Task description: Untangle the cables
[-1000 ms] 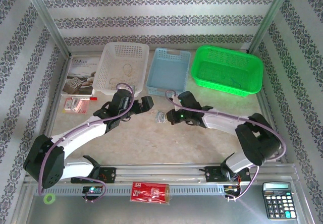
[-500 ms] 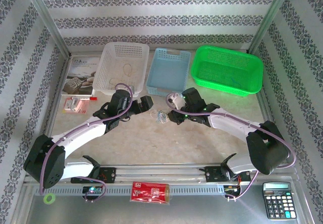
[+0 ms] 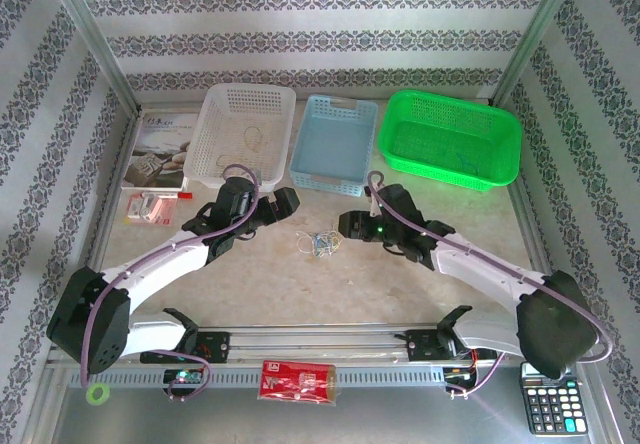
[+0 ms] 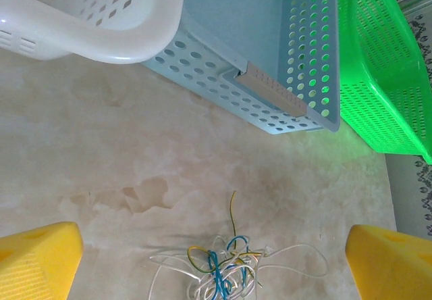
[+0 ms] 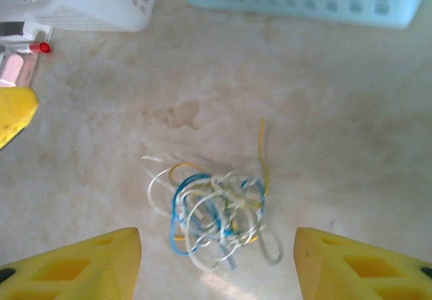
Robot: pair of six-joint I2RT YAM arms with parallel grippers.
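The cables [image 3: 320, 244] are a small tangle of thin yellow, white and blue-green cords lying loose on the beige table between my two grippers. In the left wrist view the cables [image 4: 229, 266] lie on the table just below my left gripper [image 4: 212, 240], whose yellow fingers [image 4: 37, 259] stand wide open with nothing held. My left gripper [image 3: 288, 202] hovers to the upper left of the tangle. The right gripper [image 3: 347, 226] hovers just right of it. In the right wrist view the cables [image 5: 212, 215] rest untouched between the open right gripper [image 5: 216, 249] and its yellow fingers [image 5: 351, 266].
Three baskets stand in a row at the back: white [image 3: 250, 88], light blue [image 3: 330, 179] and green [image 3: 450, 179]. A booklet [image 3: 160, 149] lies at the back left. A red packet [image 3: 297, 379] and a calculator [image 3: 550, 394] sit on the near rail.
My right gripper has opened and let go of the tangle, which now lies on the table slightly nearer. The right arm's elbow swung out to the right. The left arm has barely moved.
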